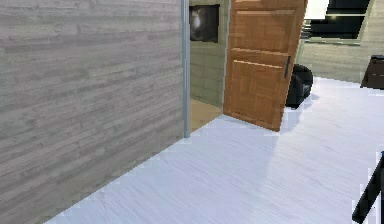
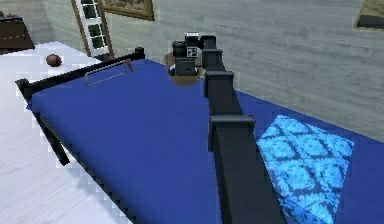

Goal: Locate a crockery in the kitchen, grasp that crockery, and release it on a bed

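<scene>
Over the blue bed (image 2: pixel 130 130), stretches out on the dark arm (image 2: pixel 235 150) with the hand (image 2: pixel 183 62) at a brownish shape (image 2: pixel 192 77) near the bed's far edge; cannot tell whether held or lying. Shares the bed with a patterned pillow (image 2: pixel 300 160) right of the arm, and looks past the end rail (image 2: pixel 100 72) to a round ball (image 2: pixel 53 60) on pale floor (image 2: pixel 20 120). Ahead, faces a grey plank wall (image 1: pixel 90 90), an open wooden door (image 1: pixel 262 60) with a black bag (image 1: pixel 298 85) beside it, and bare floor between.
</scene>
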Robot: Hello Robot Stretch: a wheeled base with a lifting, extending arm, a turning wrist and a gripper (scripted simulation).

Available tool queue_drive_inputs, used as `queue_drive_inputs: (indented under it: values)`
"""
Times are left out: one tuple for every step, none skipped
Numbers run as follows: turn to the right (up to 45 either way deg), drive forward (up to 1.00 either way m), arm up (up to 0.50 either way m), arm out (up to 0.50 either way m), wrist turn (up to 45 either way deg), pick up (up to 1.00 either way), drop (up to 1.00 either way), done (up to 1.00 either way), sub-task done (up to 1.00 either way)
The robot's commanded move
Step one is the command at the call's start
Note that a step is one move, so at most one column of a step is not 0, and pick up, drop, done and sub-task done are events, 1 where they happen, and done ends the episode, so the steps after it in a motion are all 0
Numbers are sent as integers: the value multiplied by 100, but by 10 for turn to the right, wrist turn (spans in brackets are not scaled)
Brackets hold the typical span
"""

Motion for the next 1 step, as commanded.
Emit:
queue_drive_inputs:
  values:
    - [0,0,0,0,0,0,100,0,0]
